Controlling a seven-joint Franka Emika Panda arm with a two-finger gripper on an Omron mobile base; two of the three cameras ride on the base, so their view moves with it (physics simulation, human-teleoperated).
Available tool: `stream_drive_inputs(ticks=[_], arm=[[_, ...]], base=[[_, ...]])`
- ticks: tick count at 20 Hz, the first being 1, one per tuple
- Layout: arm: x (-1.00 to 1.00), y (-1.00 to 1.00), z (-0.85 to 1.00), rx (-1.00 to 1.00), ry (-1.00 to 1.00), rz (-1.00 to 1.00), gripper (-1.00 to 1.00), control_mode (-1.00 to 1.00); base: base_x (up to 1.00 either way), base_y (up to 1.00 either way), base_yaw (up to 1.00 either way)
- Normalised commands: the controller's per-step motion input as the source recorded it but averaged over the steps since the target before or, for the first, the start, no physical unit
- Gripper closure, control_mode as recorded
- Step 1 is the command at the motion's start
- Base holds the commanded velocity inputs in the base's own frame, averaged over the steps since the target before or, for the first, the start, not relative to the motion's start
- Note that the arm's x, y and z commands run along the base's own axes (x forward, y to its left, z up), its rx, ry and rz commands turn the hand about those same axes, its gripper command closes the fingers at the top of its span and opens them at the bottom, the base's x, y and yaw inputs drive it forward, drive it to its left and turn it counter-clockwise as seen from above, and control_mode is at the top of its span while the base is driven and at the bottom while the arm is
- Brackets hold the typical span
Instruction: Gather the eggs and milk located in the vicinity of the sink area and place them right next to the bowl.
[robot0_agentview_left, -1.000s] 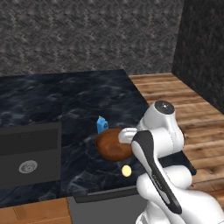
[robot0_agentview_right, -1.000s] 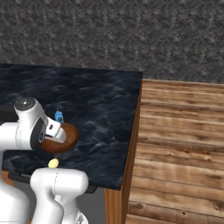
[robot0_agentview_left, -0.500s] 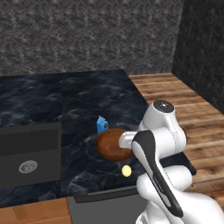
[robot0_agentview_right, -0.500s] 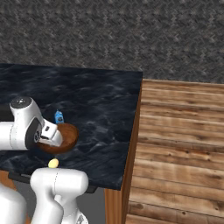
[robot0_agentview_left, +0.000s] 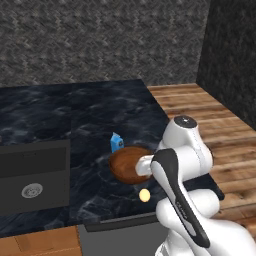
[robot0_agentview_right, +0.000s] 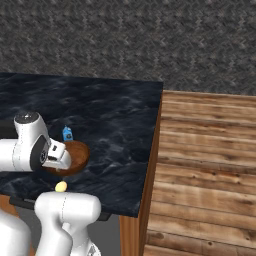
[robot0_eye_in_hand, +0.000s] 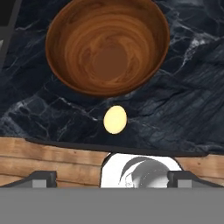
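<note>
Hand view puts the egg (robot0_eye_in_hand: 115, 119) near the bowl (robot0_eye_in_hand: 65, 65) on the counter (robot0_eye_in_hand: 183, 87), tool (robot0_eye_in_hand: 112, 178) fingers apart, empty.

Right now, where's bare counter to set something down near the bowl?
Free: the dark counter between the bowl and its wood-floor edge, and the stretch behind the milk toward the wall. Crowded: the front strip holding the egg, and the sink side.

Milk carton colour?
Blue, with a lighter blue face; the milk carton shows best in the left base view, standing behind the bowl.
</note>
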Motion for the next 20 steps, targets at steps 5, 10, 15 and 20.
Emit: stream_drive_inputs(ticks=[5, 10, 15, 20], arm=[[0.00, 0.00, -0.27, 0.00, -0.13, 0.02, -1.00, -1.00], [-0.03, 0.00, -0.33, 0.00, -0.22, 0.00, -1.00, -1.00], [-0.24, -0.01, -0.43, 0.00, -0.15, 0.00, -1.00, -1.00], [-0.13, -0.03, -0.36, 0.00, -0.03, 0.00, -1.00, -1.00]], base=[[0.00, 0.00, 0.00], [0.00, 0.00, 0.00], [0.00, 0.00, 0.00], [0.00, 0.00, 0.00]])
